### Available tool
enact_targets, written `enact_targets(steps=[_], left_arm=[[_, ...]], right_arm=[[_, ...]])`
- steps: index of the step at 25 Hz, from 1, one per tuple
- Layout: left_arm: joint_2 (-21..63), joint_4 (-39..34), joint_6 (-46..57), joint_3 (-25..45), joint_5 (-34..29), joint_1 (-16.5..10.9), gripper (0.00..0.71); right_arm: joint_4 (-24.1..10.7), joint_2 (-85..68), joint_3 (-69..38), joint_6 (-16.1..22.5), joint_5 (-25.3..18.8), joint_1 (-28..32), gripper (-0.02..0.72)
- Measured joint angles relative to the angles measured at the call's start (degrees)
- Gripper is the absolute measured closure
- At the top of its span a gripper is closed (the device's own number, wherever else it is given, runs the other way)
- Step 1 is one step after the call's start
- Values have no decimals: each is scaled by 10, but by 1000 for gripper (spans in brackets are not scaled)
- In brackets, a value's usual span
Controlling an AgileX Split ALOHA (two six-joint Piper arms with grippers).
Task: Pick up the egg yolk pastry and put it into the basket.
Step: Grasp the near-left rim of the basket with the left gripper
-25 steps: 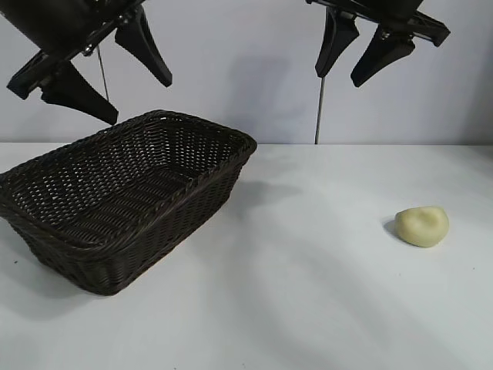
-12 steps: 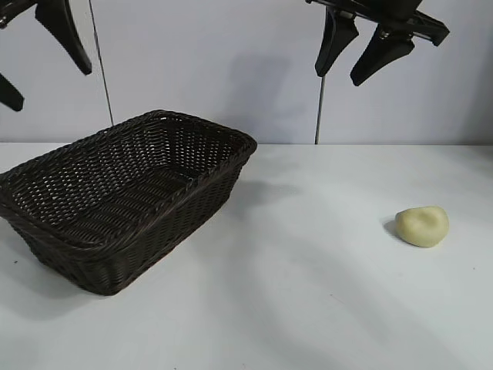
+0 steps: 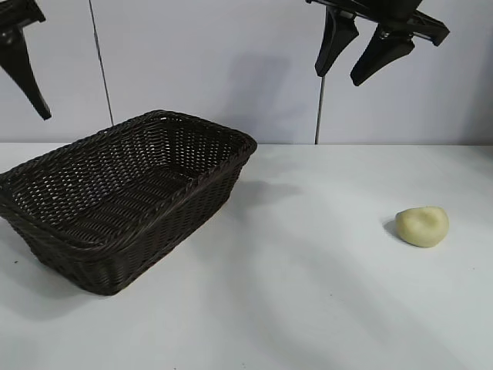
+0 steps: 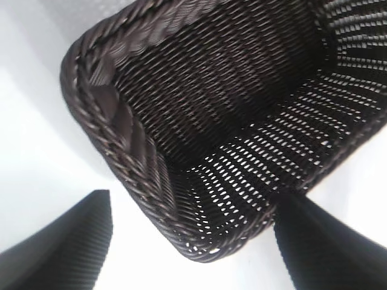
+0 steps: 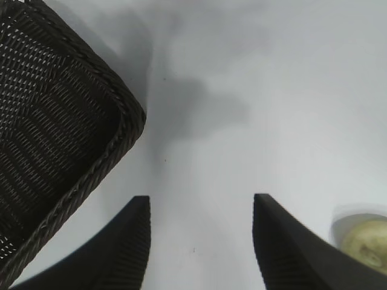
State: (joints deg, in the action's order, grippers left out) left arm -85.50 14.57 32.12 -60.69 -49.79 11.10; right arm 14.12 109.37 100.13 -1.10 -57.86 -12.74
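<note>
The pale yellow egg yolk pastry point(image 3: 422, 226) lies on the white table at the right; a part of it shows in the right wrist view point(image 5: 366, 243). The dark brown woven basket point(image 3: 115, 196) stands at the left, empty, and also shows in the left wrist view point(image 4: 230, 139) and the right wrist view point(image 5: 54, 145). My right gripper point(image 3: 356, 71) hangs open and empty high above the table's middle right, well above and left of the pastry. My left gripper point(image 4: 193, 202) is open and empty high above the basket's left end; in the exterior view only one finger point(image 3: 23, 65) shows at the left edge.
The white table point(image 3: 308, 293) stretches between the basket and the pastry. A grey back wall with thin vertical seams point(image 3: 318, 108) stands behind.
My left gripper has swung away to the left, off the basket's rim, and is now mostly out of the exterior view. The right gripper, basket and pastry have not moved.
</note>
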Motion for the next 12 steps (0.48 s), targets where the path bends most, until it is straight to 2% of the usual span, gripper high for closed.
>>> enact_targets(steps=[8, 12], left_arm=[[-1, -19, 95, 70, 81, 0, 168], [-15, -18, 109, 81, 97, 0, 168]], right_arm=[[0, 0, 0, 0, 0, 0, 323], [0, 0, 0, 0, 3, 0, 323]])
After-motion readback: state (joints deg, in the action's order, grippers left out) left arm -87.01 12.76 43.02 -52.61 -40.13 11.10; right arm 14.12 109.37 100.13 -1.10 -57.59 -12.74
